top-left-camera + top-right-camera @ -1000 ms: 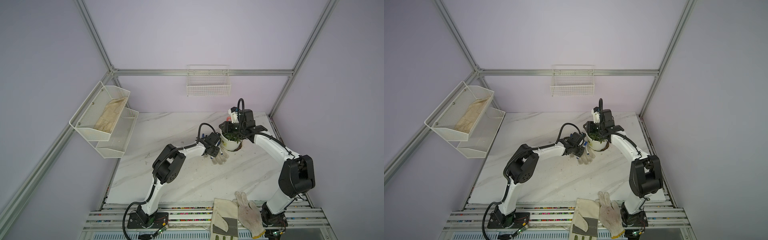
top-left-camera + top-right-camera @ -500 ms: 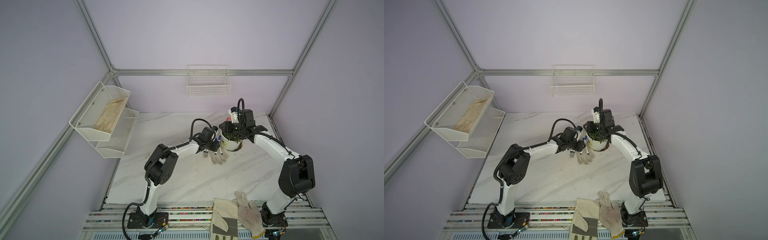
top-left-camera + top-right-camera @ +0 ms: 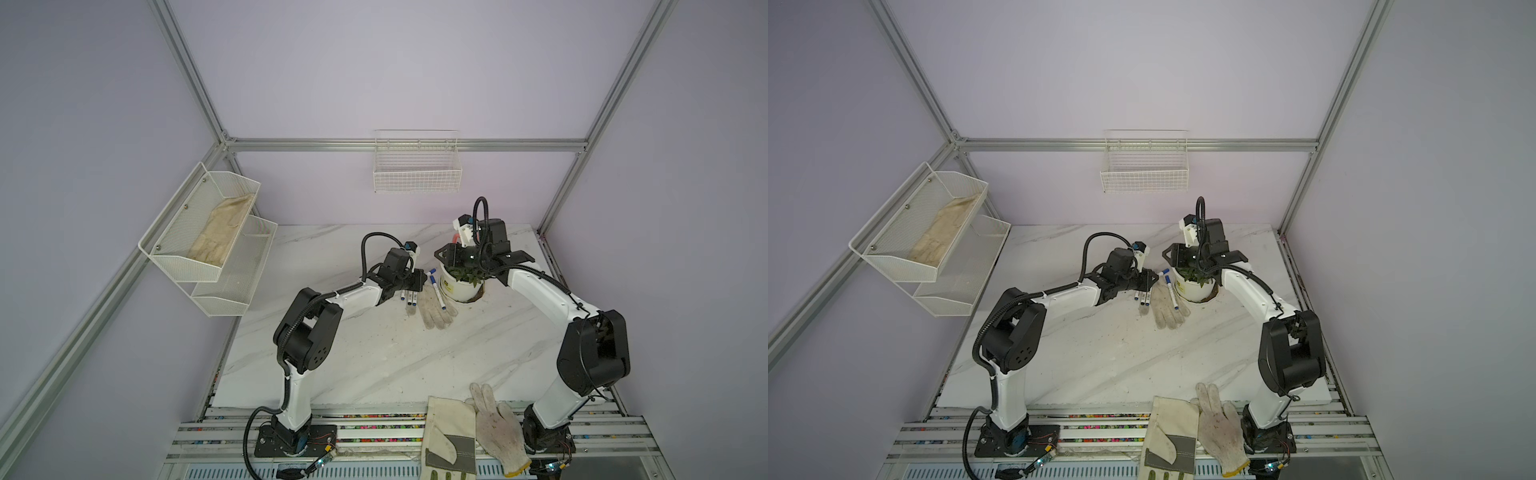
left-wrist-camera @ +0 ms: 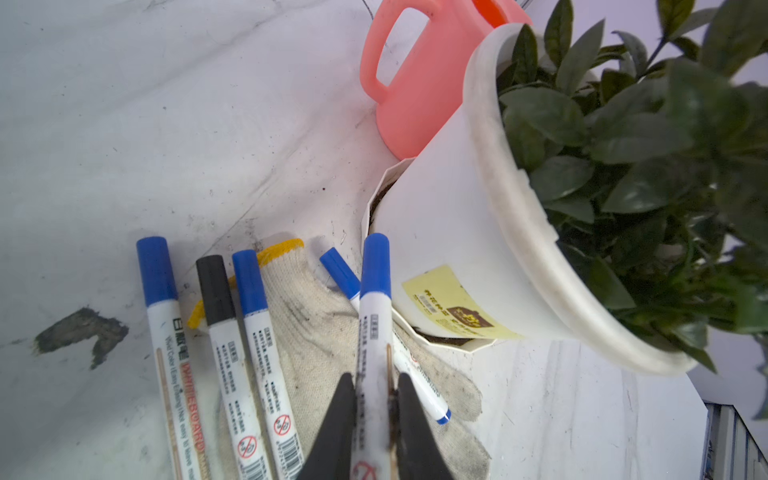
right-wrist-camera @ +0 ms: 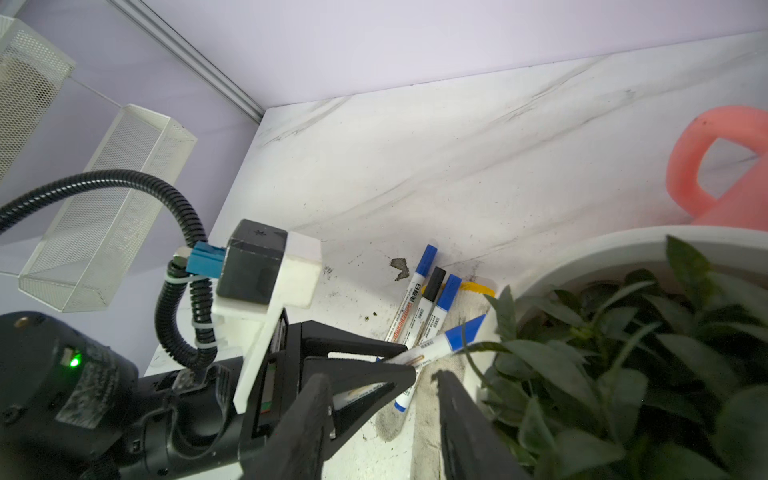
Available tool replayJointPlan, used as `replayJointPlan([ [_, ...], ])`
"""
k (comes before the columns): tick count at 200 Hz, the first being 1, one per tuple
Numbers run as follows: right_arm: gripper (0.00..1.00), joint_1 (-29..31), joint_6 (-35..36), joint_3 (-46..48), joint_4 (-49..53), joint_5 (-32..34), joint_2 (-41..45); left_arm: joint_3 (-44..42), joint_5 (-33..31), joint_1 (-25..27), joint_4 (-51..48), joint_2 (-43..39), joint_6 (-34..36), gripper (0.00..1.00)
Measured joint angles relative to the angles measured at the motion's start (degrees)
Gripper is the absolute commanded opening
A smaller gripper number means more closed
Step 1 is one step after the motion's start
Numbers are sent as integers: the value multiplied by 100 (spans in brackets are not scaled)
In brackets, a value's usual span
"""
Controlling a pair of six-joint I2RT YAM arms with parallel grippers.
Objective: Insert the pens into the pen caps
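Look at that: the left claw [image 4: 374, 384] pinches a blue-capped pen [image 4: 374, 316] tight, just right of centre in both top views, cap aimed at the white pot [image 4: 457, 208]. Three more pens [image 4: 226, 345] lie just beside it, and a fifth pen [image 4: 419, 382] rests on the glove [image 4: 316, 307]. The right claw [image 5: 376, 376] hangs spread above the pot.

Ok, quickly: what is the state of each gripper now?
Left gripper: closed on a blue-capped pen.
Right gripper: open, holding nothing.

Both top views look steeply down from high over the whole marble table [image 3: 374, 365]; the wrist cameras, close in from opposite sides, share the pens [image 4: 259, 332] and white plant pot [image 4: 449, 232].
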State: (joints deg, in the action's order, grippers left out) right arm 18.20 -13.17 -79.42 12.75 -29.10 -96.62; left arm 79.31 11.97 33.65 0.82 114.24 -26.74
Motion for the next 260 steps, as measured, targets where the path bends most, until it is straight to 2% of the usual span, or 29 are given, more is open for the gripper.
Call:
replayJointPlan([
  [59, 45, 234, 22, -472, 210, -529, -472, -1217, -503, -188, 1099, -839, -352, 0],
  [122, 48, 282, -168, -938, 332, -857, -793, -2039, -914, -240, 2586, -1401, -413, 0],
  [214, 49, 282, -824, -1532, 221, -1318, -1270, -2627, -1318, 37, 4041, -1600, 111, 0],
  [260, 46, 282, -953, -1561, 155, -1467, -1283, -2675, -1576, 136, 4339, -1716, 393, 0],
])
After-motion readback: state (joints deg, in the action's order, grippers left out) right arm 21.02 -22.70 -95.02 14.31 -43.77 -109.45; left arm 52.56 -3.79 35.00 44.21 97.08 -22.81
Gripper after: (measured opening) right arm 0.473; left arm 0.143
